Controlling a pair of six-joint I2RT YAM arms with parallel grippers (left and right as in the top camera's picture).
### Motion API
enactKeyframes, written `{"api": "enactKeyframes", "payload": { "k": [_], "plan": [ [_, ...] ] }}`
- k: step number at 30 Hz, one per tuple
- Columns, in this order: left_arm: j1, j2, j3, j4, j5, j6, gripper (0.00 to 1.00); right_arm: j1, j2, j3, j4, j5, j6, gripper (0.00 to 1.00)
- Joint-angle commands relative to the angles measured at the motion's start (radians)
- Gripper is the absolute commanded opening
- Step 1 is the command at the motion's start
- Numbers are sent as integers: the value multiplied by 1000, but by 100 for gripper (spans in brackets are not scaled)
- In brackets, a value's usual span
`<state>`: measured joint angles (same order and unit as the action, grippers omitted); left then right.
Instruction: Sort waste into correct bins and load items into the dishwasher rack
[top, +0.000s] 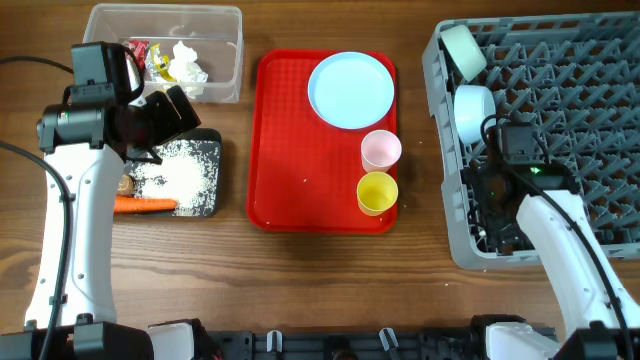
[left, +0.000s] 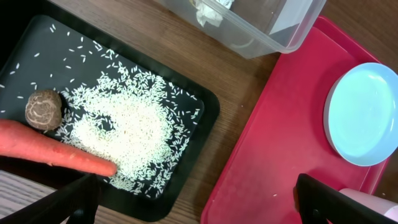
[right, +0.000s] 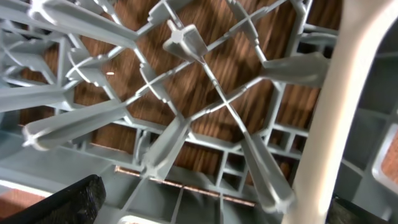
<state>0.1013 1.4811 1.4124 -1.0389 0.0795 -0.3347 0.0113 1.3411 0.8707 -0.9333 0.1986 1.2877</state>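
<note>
Left side: the black tray (left: 199, 102), shallow with rounded corners and a matte finish, is seen from close above in the left wrist view. White rice grains (left: 134, 127) are spread over it in a loose heap, thinning to scattered grains at the edges. A small brown lump (left: 43, 109), round with a cracked surface, is seen at the heap's left side. It lies just beside the orange carrot (left: 56, 152), whose smooth tapered tip rests on the rice.

The left gripper (left: 196, 202) is held above the tray's far edge. Its jaws are spread wide, with nothing between them.

The clear tub (top: 232, 55), thin-walled and glossy, is noted behind the tray. It holds crumpled white tissue (top: 188, 65) and the yellow and red wrappers (top: 150, 58).

Centre: the red serving tray (top: 300, 150) has a fine pebbled texture. It carries the round plate (top: 351, 90), the pink cup (top: 381, 150) and the yellow cup (top: 377, 192), both cups upright.

Right side: the grey rack (top: 600, 70) is a lattice of ribbed, tapering pegs. An upper bowl (top: 462, 48) and a lower bowl (top: 473, 108) are stood on edge along its left side. The right gripper (right: 217, 202) is lowered among the pegs, jaws apart. A smooth cream-white strip (right: 339, 106) is seen beside one finger. What it is cannot be told.
</note>
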Motion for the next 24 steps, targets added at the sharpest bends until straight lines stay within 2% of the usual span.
{"api": "enactKeyframes", "payload": {
  "k": [1,16,24],
  "plan": [
    [5,6,-6,0,9,12,100,-3,42,-9,47,-38,-83,100],
    [5,6,-6,3,9,12,100,-3,56,-2,66,-67,-259,100],
    [5,6,-6,3,9,11,100,-3,-58,74,58,-92,-429,100]
  ]
}}
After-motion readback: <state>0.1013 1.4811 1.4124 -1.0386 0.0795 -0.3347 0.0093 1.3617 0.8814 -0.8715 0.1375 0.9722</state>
